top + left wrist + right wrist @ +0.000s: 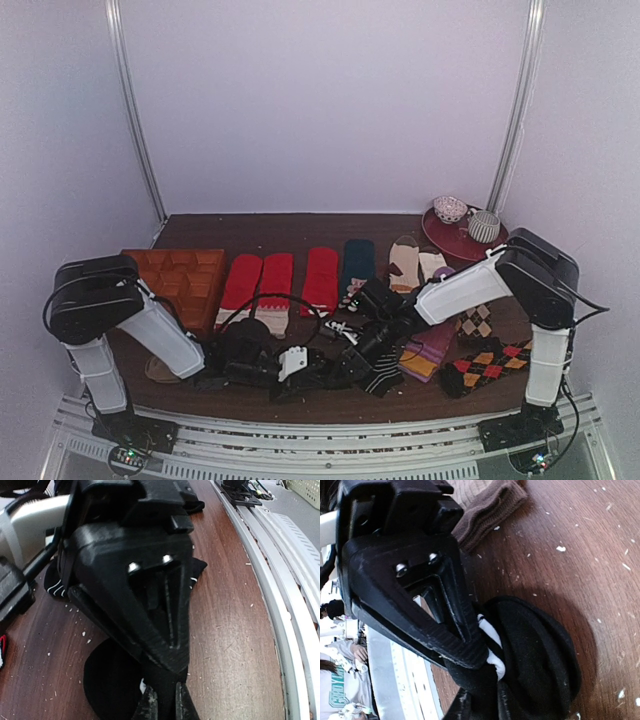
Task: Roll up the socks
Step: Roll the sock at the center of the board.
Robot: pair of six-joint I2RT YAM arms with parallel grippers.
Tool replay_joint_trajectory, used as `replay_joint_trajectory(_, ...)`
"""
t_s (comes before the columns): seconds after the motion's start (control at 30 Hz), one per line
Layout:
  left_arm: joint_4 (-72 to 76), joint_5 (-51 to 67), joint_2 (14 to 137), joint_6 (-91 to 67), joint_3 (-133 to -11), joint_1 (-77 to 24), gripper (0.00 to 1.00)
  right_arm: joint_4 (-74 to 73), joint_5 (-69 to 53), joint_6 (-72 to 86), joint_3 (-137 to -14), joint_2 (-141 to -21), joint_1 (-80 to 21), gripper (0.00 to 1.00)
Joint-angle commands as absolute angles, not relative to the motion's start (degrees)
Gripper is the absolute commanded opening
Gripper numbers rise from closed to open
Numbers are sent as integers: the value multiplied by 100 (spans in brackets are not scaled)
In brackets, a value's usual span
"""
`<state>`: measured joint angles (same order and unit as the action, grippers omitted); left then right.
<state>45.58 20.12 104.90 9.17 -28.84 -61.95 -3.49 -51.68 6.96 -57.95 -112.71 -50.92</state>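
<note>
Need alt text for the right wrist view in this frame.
The right gripper pinches a bunched black sock with white stripes between its fingers, on a brown wooden table. A brown ribbed sock lies apart from it at the top of the view.

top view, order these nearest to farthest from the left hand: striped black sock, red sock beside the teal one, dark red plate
1. striped black sock, just right of the left hand, near the front edge
2. red sock, behind the hand, mid-table
3. dark red plate, back right corner
</note>
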Motion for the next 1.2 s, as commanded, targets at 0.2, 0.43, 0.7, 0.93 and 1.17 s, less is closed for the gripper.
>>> replay_joint_trajectory(0.2,3163,1832,10798,-162,-3022,-6120,0,964,-2085,399,-4290,-9203,-5436,38)
replay_joint_trajectory(0.43,2782,2087,11038,-577,-3018,-5969,0,2733,-154,-1307,-3157,-8212,-6696,42)
replay_joint_trajectory(0.7,2715,2253,11288,-687,-3018,-5907,0,2381,519,-2022,-3621,-9071,-7150,42)
replay_joint_trajectory(0.93,2695,2290,11276,-678,-2998,-5883,0,2247,626,-2179,-3723,-9380,-7163,42)
replay_joint_trajectory(1.17,2724,2302,11288,-682,-2994,-5880,0,2111,690,-2110,-3845,-9715,-7159,41)
